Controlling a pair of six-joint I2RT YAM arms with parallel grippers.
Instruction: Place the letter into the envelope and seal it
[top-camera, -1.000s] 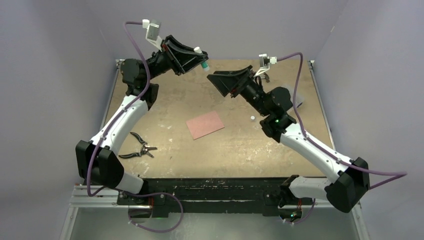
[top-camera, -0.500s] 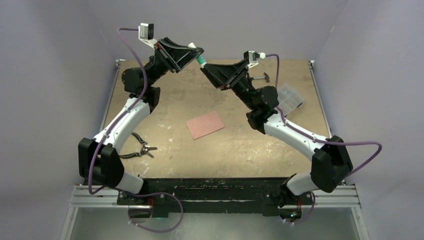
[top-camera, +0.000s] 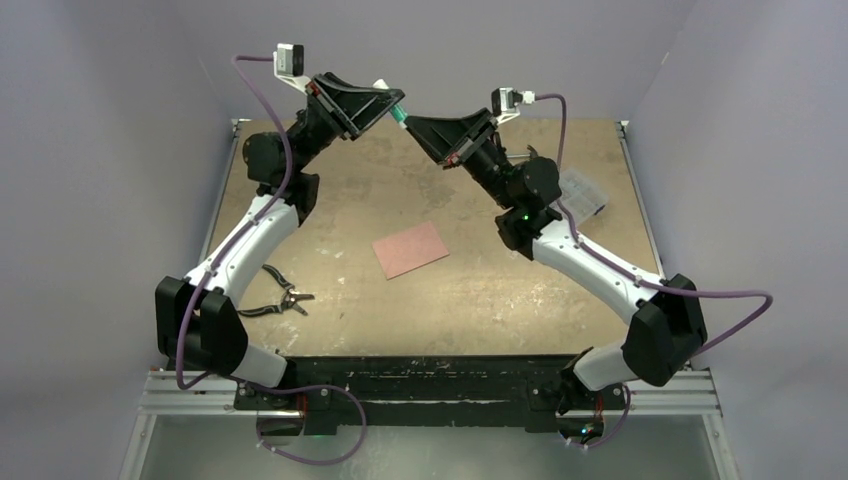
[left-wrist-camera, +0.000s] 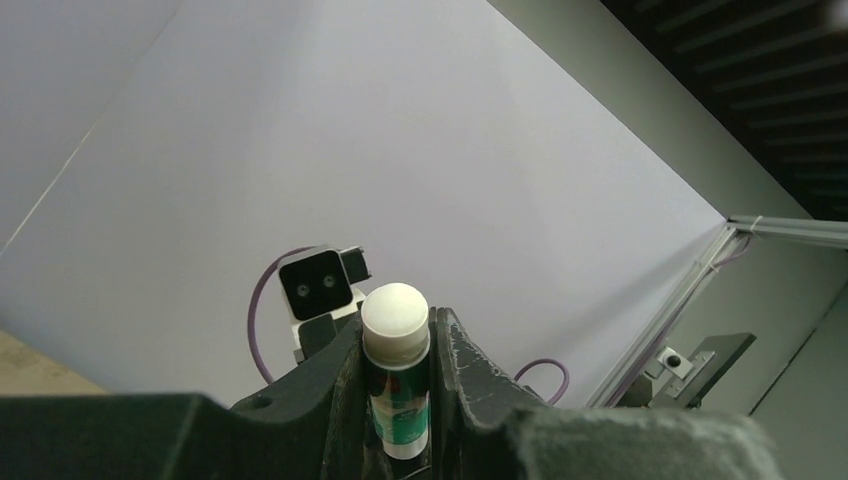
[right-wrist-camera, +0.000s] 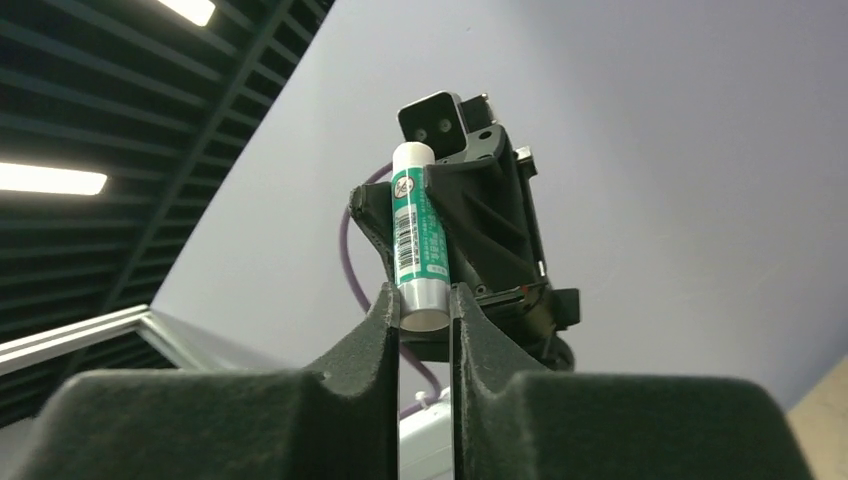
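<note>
Pale purple walls (top-camera: 110, 150) stand round a brown, scuffed desk (top-camera: 480, 300); two arms rise from its near edge and meet high over the far edge, near the middle; I think they meet up there so both can grip one small thing with nothing in the way. One pink paper shape lies flat in the middle of the desk, well apart from both arms; I take it to be the envelope (top-camera: 410, 249); no other sheet shows, so the letter may be inside it, but I cannot tell; I cannot tell if the flap is stuck down either. Black pliers (top-camera: 278, 297) lie near the left edge, toward the near side; a clear box (top-camera: 583, 192) sits by the right edge, toward the far side. Between the arms is a green and white glue stick (right-wrist-camera: 418, 240); the left hand (left-wrist-camera: 397, 400) is squeezed tight on one part of it; the right hand (right-wrist-camera: 424, 310) is squeezed tight on a white end; no gap shows beside the fingers. My guess is that one hand holds the tube steady while the other twists the white end to push the glue up, so glue can go on the flap.
</note>
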